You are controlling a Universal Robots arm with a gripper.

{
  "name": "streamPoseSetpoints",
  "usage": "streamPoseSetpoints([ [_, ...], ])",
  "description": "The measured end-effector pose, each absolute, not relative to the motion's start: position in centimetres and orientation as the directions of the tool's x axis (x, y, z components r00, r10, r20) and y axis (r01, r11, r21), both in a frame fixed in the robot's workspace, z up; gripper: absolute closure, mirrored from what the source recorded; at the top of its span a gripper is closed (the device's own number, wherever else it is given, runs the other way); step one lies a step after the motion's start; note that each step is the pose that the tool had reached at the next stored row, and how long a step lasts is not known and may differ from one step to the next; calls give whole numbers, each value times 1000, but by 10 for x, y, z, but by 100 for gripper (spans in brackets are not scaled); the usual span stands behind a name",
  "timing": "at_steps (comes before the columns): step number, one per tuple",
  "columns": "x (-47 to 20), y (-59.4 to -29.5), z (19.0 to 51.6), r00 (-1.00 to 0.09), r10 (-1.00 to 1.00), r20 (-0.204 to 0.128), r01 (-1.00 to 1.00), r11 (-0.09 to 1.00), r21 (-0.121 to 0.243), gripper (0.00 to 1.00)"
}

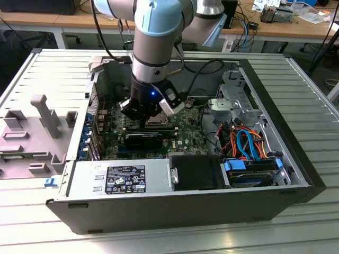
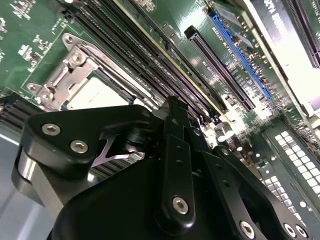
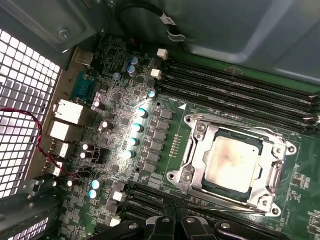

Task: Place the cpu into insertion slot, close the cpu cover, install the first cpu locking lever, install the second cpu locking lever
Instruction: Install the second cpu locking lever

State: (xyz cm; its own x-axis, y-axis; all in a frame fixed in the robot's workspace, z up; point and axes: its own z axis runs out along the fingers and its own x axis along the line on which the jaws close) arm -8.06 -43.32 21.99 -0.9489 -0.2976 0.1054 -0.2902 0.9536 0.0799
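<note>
- Inside the open case, the arm reaches straight down from the exterior view's 12 o'clock edge, and the gripper hangs low over the board near the picture's centre.
- Gripper fingers: in the second wrist view the black fingers lie close alongside each other and look pressed together, with nothing seen between them; the very tips are hard to make out, so a thin gap cannot be ruled out.
- Cpu: it sits flat in the slot, dull silver top up with a brownish smudge across it. In the first wrist view it lies at about 4 o'clock from the picture's centre.
- Cover: the silvery frame lies down around the cpu, whose top shows through its square window.
- Levers: thin metal levers run along the 12 and 6 o'clock sides of the slot; whether they are latched I cannot tell.
- Second wrist view: the same cpu and cover appear at 10 o'clock, just beyond the fingertips, not touched by them.
- Memory slots, long and black, run beside the slot at its 12 o'clock side in the first wrist view.
- Power supply, a silver box, sits at 6 o'clock from the gripper in the exterior view; orange and blue cables lie at 3 o'clock.
</note>
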Motion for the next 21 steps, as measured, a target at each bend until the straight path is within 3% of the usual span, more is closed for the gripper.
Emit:
streamPoseSetpoints([
  [4, -82, -433, 214, -949, -298, 104, -290, 953, 86, 89],
  [10, -84, -433, 209, -949, -302, 91, -290, 949, 125, 89],
  [21, -86, -433, 200, -949, -304, 84, -290, 945, 148, 89],
])
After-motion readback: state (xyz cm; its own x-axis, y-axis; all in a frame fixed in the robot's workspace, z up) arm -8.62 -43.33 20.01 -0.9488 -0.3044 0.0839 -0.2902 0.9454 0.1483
